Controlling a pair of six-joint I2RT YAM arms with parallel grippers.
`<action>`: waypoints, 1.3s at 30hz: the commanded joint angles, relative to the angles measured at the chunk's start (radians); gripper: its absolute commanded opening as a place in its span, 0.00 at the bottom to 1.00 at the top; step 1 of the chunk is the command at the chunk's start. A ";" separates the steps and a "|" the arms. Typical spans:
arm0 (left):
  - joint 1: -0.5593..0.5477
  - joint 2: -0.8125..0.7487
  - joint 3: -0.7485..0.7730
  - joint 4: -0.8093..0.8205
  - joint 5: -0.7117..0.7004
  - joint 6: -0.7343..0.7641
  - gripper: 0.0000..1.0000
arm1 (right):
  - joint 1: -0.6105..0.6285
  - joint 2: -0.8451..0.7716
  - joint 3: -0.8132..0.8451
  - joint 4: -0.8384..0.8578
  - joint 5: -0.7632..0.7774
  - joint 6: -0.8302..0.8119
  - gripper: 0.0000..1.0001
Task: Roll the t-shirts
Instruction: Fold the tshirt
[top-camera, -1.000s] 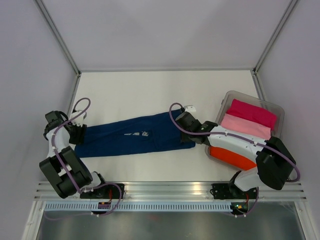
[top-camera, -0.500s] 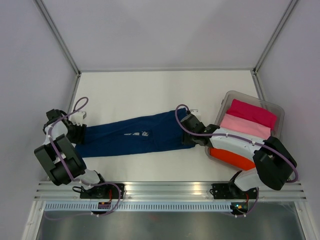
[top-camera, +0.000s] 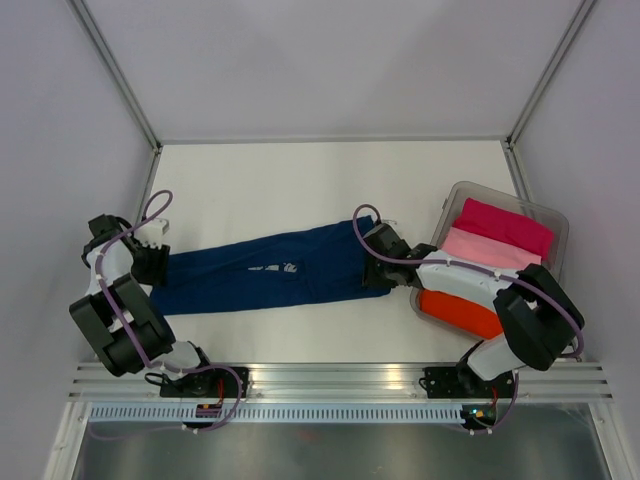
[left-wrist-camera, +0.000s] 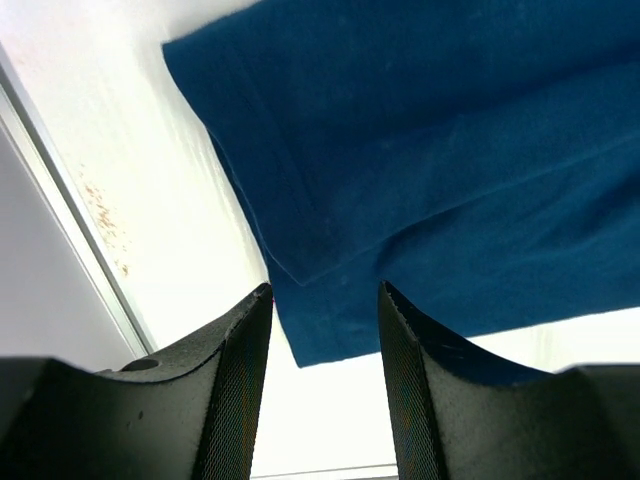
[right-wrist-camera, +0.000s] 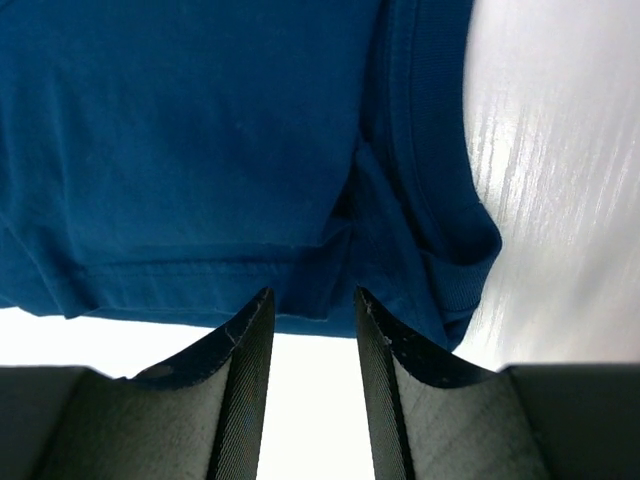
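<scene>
On the white desk (top-camera: 300, 180), near the arms, lies the navy tee (top-camera: 265, 270). It is dark blue and folded into a long, thin strip, with a small white print (top-camera: 275, 268) near its middle. It lies flat, not rolled. Its long way runs from left to right, and the right end sits a bit farther from the arms than the left end.

The left hand (left-wrist-camera: 325, 288) is at the left end with its fingers apart, and the tee's corner shows in the gap. The right hand (right-wrist-camera: 312, 293) is at the right end, fingers apart too, over the folded edge.

Just beside the right end stands a clear bin (top-camera: 555, 215). It holds a magenta tee (top-camera: 505, 225), a pink tee (top-camera: 490, 252) and an orange-red tee (top-camera: 460, 312).
</scene>
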 joint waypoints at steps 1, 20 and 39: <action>0.002 -0.013 0.032 -0.054 -0.024 -0.035 0.51 | -0.011 0.028 0.035 -0.010 -0.027 0.076 0.43; 0.008 0.164 0.151 -0.088 -0.030 -0.095 0.46 | -0.010 0.110 0.113 -0.085 -0.029 0.158 0.38; 0.008 0.199 0.106 -0.086 -0.022 -0.115 0.22 | -0.011 0.099 0.124 -0.114 -0.012 0.146 0.15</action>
